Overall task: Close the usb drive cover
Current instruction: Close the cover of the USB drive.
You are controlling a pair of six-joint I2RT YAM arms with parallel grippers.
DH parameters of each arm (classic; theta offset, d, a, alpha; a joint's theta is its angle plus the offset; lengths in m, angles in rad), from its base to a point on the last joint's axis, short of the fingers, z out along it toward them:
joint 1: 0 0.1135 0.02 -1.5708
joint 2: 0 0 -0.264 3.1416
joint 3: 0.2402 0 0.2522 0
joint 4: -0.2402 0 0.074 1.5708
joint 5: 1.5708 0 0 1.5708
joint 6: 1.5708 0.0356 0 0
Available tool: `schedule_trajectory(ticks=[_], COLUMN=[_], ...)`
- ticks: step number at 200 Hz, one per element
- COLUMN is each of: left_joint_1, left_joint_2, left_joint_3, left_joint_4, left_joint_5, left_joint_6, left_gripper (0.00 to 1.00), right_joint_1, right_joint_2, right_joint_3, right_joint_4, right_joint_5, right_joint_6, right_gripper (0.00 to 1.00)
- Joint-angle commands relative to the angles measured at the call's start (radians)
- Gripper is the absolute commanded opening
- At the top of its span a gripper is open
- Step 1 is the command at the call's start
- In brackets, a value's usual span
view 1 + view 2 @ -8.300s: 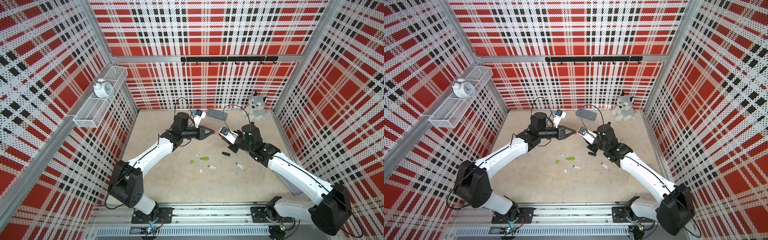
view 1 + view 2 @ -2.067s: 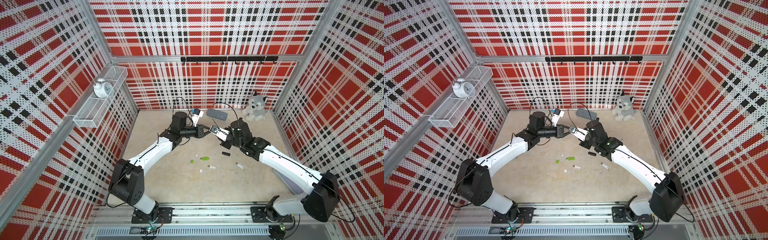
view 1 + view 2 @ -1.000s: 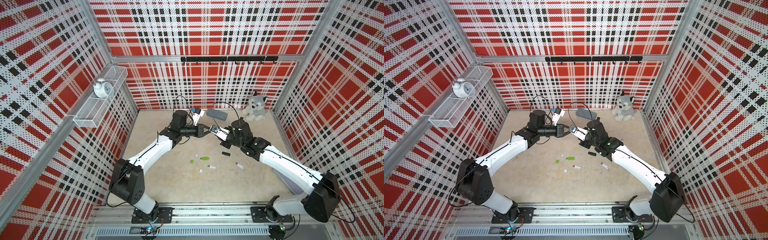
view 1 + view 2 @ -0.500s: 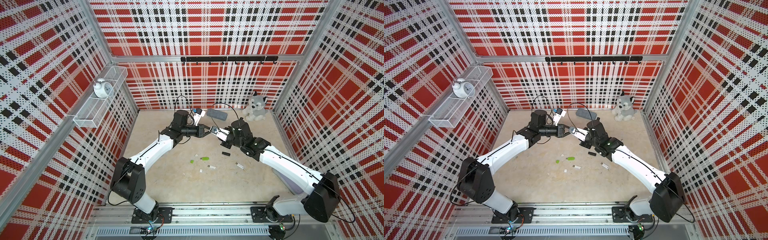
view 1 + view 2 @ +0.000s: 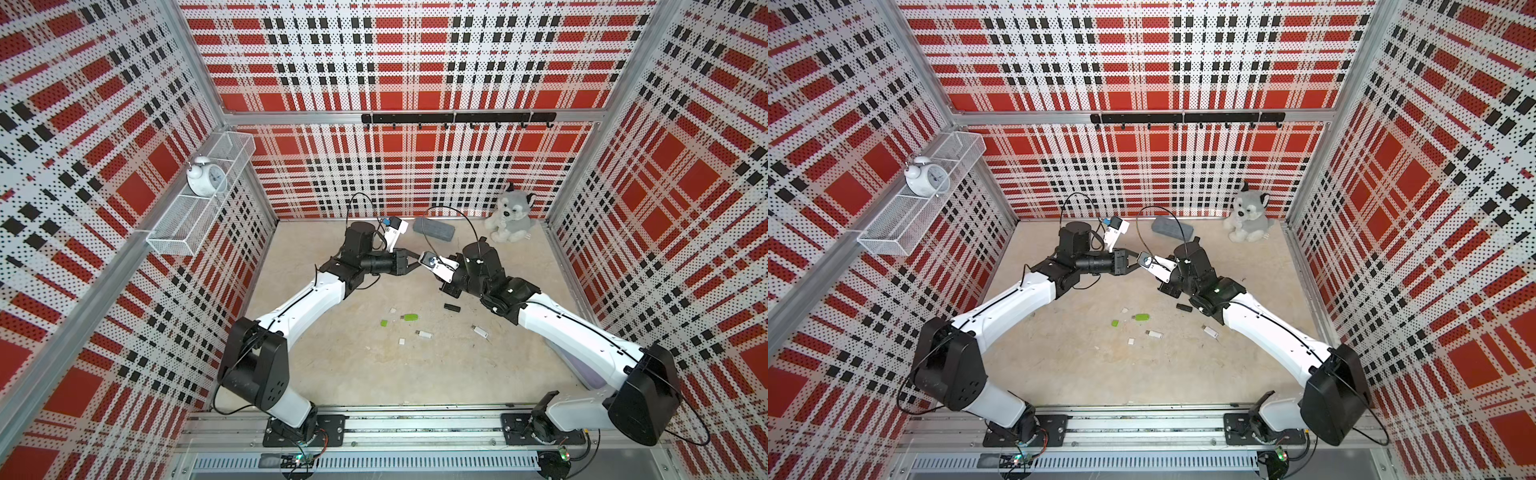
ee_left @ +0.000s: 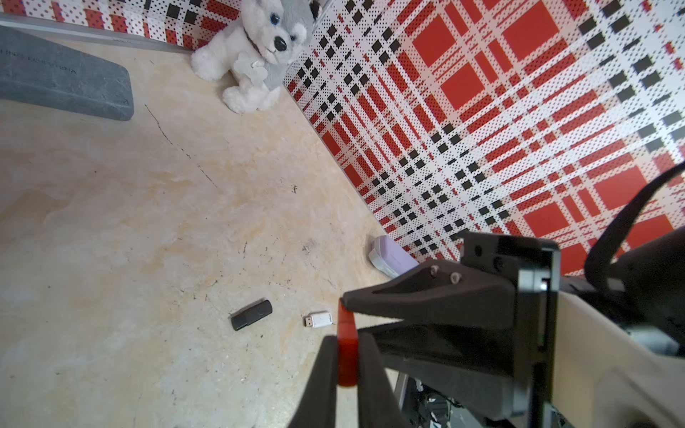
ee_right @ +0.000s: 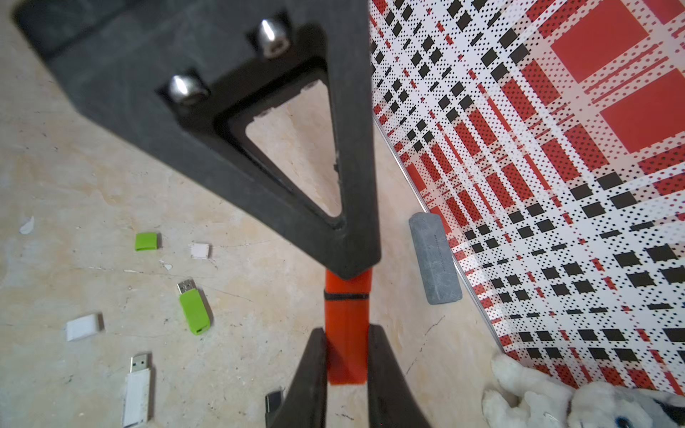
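Note:
An orange-red usb drive (image 7: 346,341) hangs above the table between my two grippers, which meet tip to tip. My right gripper (image 7: 346,329) is shut on the drive's body. The cover (image 7: 348,283) sits on the drive's far end, with only a thin dark seam between them. My left gripper (image 6: 347,339) is shut on that cover (image 6: 347,355). In both top views the left gripper (image 5: 409,262) (image 5: 1133,262) points at the right arm's white wrist camera (image 5: 436,264), which hides the right fingers and the drive.
On the table below lie a green drive (image 5: 409,317), a green cap (image 5: 385,322), a black drive (image 5: 452,307), two white drives (image 5: 424,333) (image 5: 481,331) and two white caps (image 5: 401,341). A grey block (image 5: 433,230) and a plush husky (image 5: 510,214) sit by the back wall.
About eight seconds ago the grippers were apart; they have since come together tip to tip. Over the last second nothing has visibly moved.

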Motion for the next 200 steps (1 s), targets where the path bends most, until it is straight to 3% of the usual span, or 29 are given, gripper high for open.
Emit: schedule_trajectory(ticks=[1, 12, 22, 34, 40, 57, 73, 120, 174, 200], left_joint_1=[0.004, 0.006, 0.009, 0.012, 0.016, 0.021, 0.032, 0.045, 0.009, -0.010], left_joint_2=[-0.050, -0.052, -0.049, -0.054, -0.060, -0.074, -0.079, -0.093, -0.048, -0.029], left_joint_3=[-0.032, -0.032, -0.026, -0.018, -0.018, -0.018, -0.014, -0.032, -0.002, 0.012], left_joint_4=[0.112, 0.098, 0.076, 0.046, 0.041, 0.044, 0.022, 0.023, -0.053, -0.074], left_joint_5=[0.043, 0.037, 0.047, 0.035, 0.028, 0.029, 0.013, -0.013, -0.035, -0.030], left_joint_6=[-0.055, -0.048, -0.034, -0.008, -0.004, 0.006, 0.015, 0.015, 0.060, 0.074], left_gripper=[0.11, 0.17, 0.32, 0.37, 0.45, 0.41, 0.53, 0.47, 0.48, 0.37], right_joint_1=[0.007, 0.005, 0.005, 0.004, 0.003, -0.004, -0.007, -0.017, -0.017, -0.017], right_joint_2=[-0.031, -0.036, -0.040, -0.040, -0.038, -0.035, -0.033, -0.049, -0.055, -0.049], right_joint_3=[-0.023, -0.028, -0.030, -0.031, -0.032, -0.040, -0.047, -0.080, -0.059, -0.053], right_joint_4=[0.080, 0.081, 0.079, 0.076, 0.069, 0.061, 0.051, 0.058, 0.076, 0.078], right_joint_5=[-0.058, -0.075, -0.082, -0.079, -0.073, -0.067, -0.062, -0.072, -0.083, -0.081], right_joint_6=[0.049, 0.059, 0.066, 0.068, 0.068, 0.071, 0.077, 0.106, 0.108, 0.106], right_gripper=[0.08, 0.08, 0.08, 0.08, 0.08, 0.08, 0.08, 0.08, 0.08, 0.08])
